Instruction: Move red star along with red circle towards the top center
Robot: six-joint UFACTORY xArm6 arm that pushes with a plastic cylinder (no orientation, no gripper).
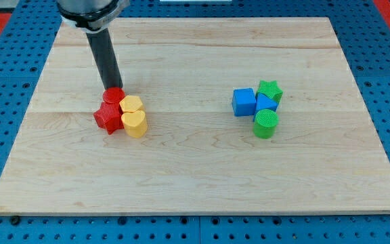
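The red star (106,117) lies left of the board's middle. The red circle (114,96) touches it at its upper right. My tip (112,89) stands right at the red circle's top edge, on the side toward the view's top, seemingly touching it. The dark rod rises from there up to the view's top left. A yellow block (132,104) and a yellow heart (135,124) press against the red pair on the right.
A second cluster lies right of centre: a blue cube (244,102), a green star (270,89), a small blue block (265,104) and a green cylinder (266,124). The wooden board (195,169) sits on a blue pegboard surface.
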